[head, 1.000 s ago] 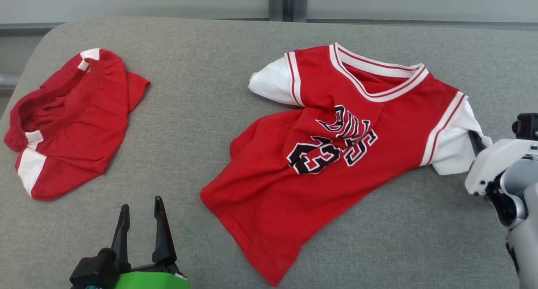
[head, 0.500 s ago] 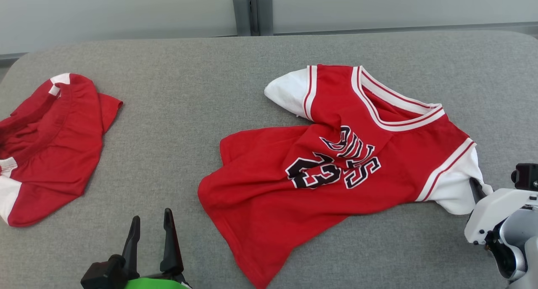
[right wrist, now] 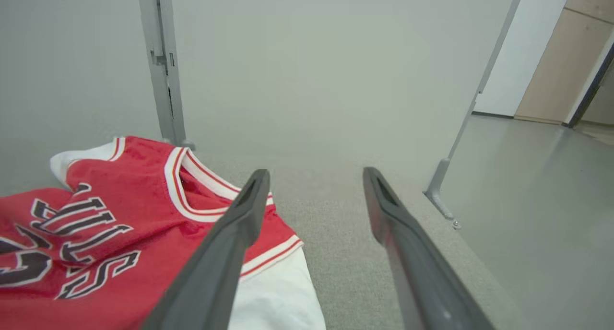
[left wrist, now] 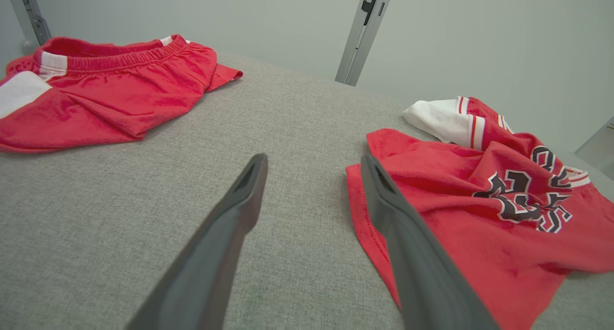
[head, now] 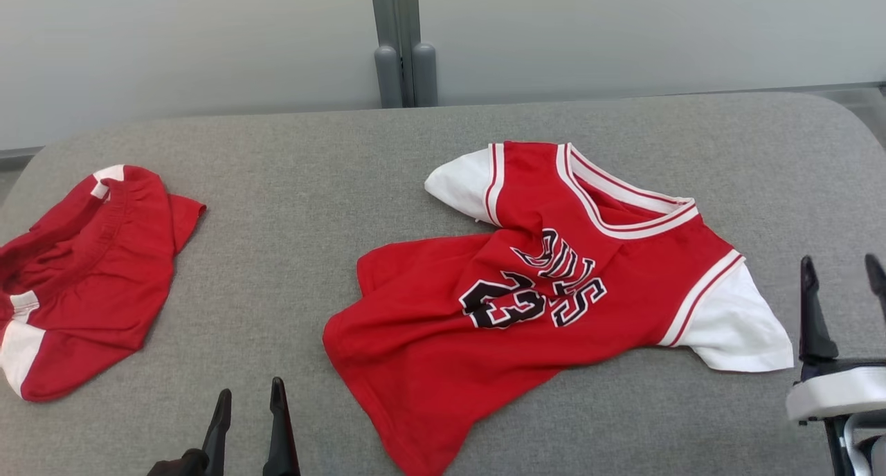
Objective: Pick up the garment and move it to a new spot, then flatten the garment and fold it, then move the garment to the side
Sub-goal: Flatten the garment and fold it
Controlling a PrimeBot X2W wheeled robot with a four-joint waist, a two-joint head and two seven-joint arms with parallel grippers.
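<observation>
Red jersey point(head: 540, 303) with white sleeves lies rumpled right of centre on the nubby grey counter point(head: 291, 185), elastic-waist red shorts point(head: 90, 275) bunched far left. Nothing held: left pincer point(head: 250, 388) wide near the hem, right pincer point(head: 839, 260) wide beside a sleeve.

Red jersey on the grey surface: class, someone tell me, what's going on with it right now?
A two-armed robot is handling a red basketball jersey with white sleeves, which lies rumpled and unfolded on the grey fabric-covered surface. Neither gripper holds it: the right gripper stands open beside one white sleeve, the left gripper open near the hem. A pair of red shorts with white trim lies apart at the surface's left end. Flattening and folding are not yet done.
</observation>
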